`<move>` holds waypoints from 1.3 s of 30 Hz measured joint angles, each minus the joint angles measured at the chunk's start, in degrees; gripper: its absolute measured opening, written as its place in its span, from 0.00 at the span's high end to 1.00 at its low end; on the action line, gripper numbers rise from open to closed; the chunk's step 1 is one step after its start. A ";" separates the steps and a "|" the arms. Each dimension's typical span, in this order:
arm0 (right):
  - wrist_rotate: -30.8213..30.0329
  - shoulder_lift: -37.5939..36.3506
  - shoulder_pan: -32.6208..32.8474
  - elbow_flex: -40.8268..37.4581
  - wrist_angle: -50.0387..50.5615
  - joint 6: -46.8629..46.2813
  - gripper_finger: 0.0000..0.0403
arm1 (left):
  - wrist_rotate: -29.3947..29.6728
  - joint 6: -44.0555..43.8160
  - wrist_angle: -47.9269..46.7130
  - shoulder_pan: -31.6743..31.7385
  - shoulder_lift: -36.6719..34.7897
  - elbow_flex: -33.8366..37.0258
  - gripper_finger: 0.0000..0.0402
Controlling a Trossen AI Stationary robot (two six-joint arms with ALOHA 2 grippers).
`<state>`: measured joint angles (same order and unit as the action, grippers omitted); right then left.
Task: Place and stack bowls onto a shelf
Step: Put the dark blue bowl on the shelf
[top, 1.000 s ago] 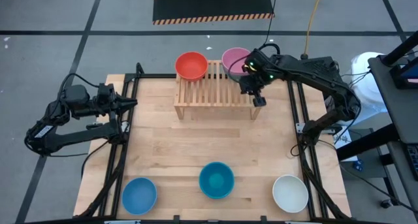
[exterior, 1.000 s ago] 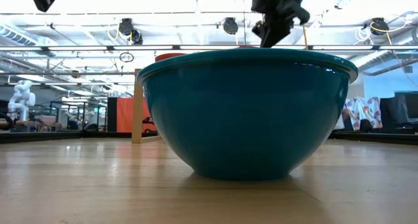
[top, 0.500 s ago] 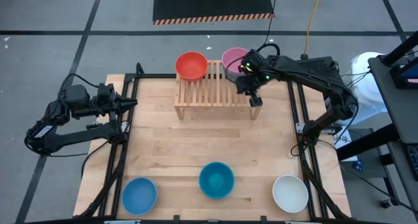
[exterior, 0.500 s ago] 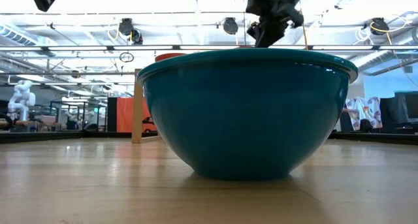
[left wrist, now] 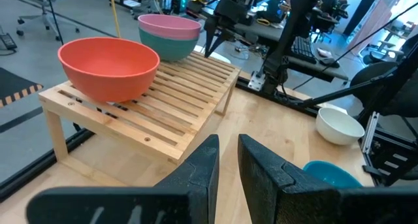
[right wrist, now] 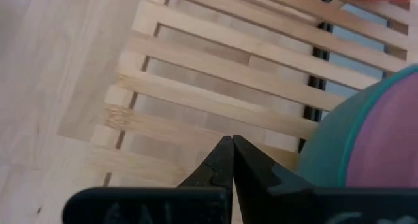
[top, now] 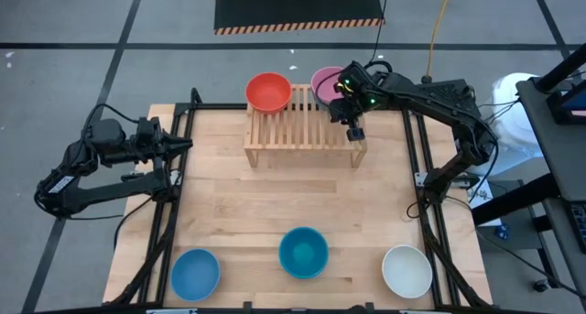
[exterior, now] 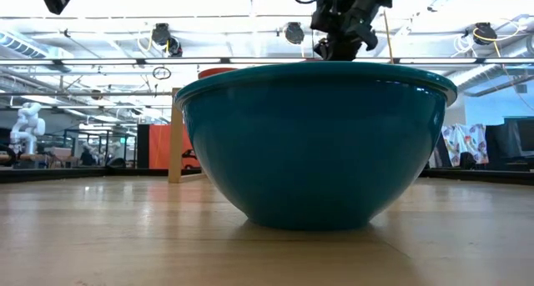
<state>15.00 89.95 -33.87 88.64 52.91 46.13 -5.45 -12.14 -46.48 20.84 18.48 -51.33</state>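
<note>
The shelf stands at the table's far side. The red bowl rests on its left end. On its right end the pink bowl sits nested in a dark green bowl. My right gripper hangs shut over the slats near the shelf's right end, just beside that stack, holding nothing. The light blue bowl, teal bowl and white bowl stand along the near edge. My left gripper waits at the table's left edge, its fingers narrowly apart and empty.
The middle of the shelf top is bare slats between the red bowl and the stack. Black frame rails run along the table's left and right sides. In the low view the teal bowl hides most of the shelf.
My right gripper has gone from over the shelf's near right corner toward the far edge and slightly left, closing on the pink and green stack. It has stayed shut. The bowls have kept their places.
</note>
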 joint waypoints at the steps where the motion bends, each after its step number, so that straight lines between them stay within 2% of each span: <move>1: 0.01 0.03 -0.14 0.00 -0.25 0.02 1.00 | 0.00 0.00 0.00 0.00 0.00 0.00 0.84; 20: 0.05 2.16 -1.68 -0.04 -1.53 1.22 1.00 | 0.00 -0.18 0.00 0.00 0.00 0.00 0.84; 25: 0.14 1.59 -0.63 -0.04 1.55 1.07 1.00 | 0.00 -0.61 0.00 0.00 0.00 0.00 0.84; 32: 0.24 -1.83 3.91 -0.04 9.97 -2.27 1.00 | 2.54 0.22 0.00 0.00 0.01 0.00 0.84; 39: 0.10 -7.70 7.81 -0.04 9.10 -5.47 1.00 | 2.52 0.86 -0.02 0.00 0.37 -0.02 0.84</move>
<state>15.10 82.25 -26.05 88.60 62.02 40.67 -2.93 -11.28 -46.50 20.84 18.85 -51.35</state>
